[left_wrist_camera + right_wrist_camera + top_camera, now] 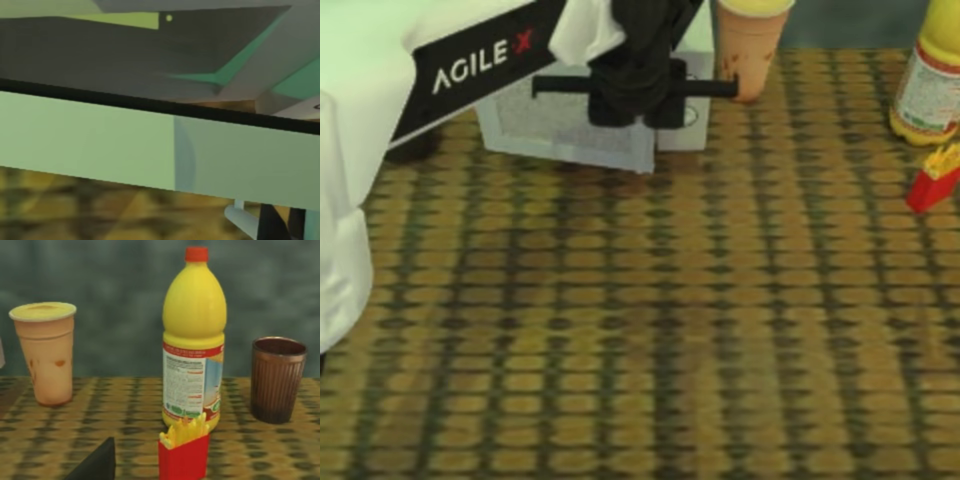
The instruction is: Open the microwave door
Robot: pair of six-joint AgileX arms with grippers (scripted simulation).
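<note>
Two arms share this table, though only the left gripper (638,95) is at work: from above it hangs over the front of the microwave (695,60) at the far edge, left of centre, its dark body hiding the fingertips, so I cannot tell whether they are spread or pressed together. The microwave door (570,130), a pale panel with a speckled mesh window, appears swung partly out toward the near side, its free edge near the middle of the oven's front. An orange cup (752,45) stands just right of the oven. The left wrist view sits very close to pale green surfaces and dark shadow; nothing there settles the grip. The right wrist view shows that cup, a yellow bottle (194,335), a red carton of fries (184,452) and a brown cup (277,377); a dark finger of the right gripper is seen at the bottom left. I judge the door stiff, light and smooth, best taken at its free edge.
</note>
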